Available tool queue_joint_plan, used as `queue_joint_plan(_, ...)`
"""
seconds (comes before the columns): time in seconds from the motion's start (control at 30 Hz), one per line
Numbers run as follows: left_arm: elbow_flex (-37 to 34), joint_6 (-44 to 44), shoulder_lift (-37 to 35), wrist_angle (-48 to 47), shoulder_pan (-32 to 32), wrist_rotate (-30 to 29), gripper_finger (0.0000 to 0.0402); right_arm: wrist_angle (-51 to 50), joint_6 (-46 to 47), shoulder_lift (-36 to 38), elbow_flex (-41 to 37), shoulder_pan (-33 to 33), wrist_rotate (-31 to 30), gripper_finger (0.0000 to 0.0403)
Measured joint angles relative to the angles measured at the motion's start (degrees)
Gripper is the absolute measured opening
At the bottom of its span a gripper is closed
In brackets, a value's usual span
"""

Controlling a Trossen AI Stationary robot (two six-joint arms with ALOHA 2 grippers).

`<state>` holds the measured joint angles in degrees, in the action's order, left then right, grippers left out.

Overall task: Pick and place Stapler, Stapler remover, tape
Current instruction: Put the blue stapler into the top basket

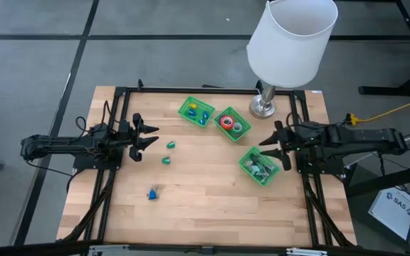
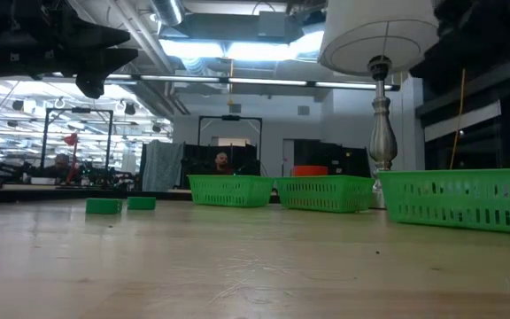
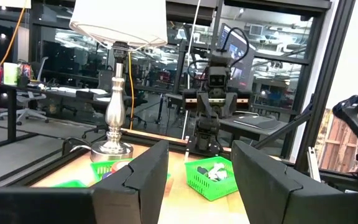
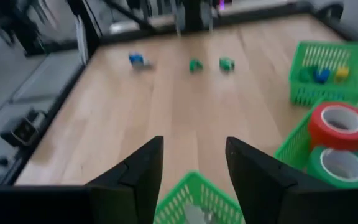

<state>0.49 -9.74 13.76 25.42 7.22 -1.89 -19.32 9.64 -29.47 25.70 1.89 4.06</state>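
Observation:
A red tape roll and a green tape roll lie in the middle green tray; the right wrist view shows the red roll and the green roll too. Two small green pieces and a small blue piece rest on the wooden table. My left gripper hovers open at the table's left side, near the green pieces. My right gripper hovers open beside the near-right tray, which holds pale items.
A third green tray at the far side holds blue and yellow bits. A lamp with a white shade stands on its metal base at the far right corner. A black frame borders the table. Bare wood lies across the near half.

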Motion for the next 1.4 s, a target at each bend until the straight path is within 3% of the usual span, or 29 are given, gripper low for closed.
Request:
queue_joint_plan(0.23,-0.02,0.00,-0.02,0.02,0.00,0.00,0.0173,12.01,0.43,11.75,-11.28,0.00,-0.01,0.0179)
queue_joint_plan(0.5,-0.02,-0.02,-0.02,-0.01,0.00,0.00,0.0173,36.54,0.06,15.14,-25.39,0.00,0.01,0.0179)
queue_joint_plan(0.8,-0.02,0.00,0.00,0.02,0.00,0.00,0.0173,36.70,-14.60,18.99,-25.32,0.02,-0.02,0.0179)
queue_joint_plan(1.07,-0.01,0.00,0.00,0.01,0.00,0.00,0.0173,24.71,-16.15,29.37,-25.32,0.02,-0.01,0.0179)
queue_joint_plan(1.4,-0.02,0.00,-0.01,0.02,0.00,0.00,0.0173,20.67,-17.78,29.26,-25.29,-0.17,-2.58,0.0179)
